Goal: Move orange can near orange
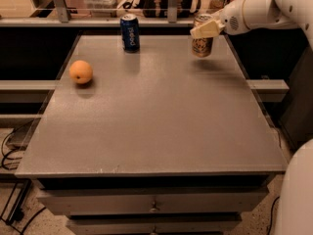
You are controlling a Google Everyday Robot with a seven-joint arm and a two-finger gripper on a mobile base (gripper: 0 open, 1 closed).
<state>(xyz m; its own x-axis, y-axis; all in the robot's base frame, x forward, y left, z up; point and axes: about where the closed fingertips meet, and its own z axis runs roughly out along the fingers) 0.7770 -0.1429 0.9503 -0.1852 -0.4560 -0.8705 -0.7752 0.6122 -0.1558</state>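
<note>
At far right over the worktop (156, 121), the orange can (202, 47) is partly hidden by the clasping end effector (202, 28); the arm (264, 8) is cropped.

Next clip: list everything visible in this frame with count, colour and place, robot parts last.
orange can: one, bronze-orange with a silver top, far right of the table, apparently lifted just off the surface.
orange: one, orange, left side of the table, apart from both cans.
Pepsi can: one, blue, upright near the far edge, left of the orange can.
table: one, grey, filling the middle of the view.
drawers: two showing, grey, under the table's front edge.
cables: several, dark, on the floor at left.
arm: one, white, reaching in from the upper right.
gripper: one, cream, shut on the orange can's upper part.
robot body: white, lower right corner.
</note>
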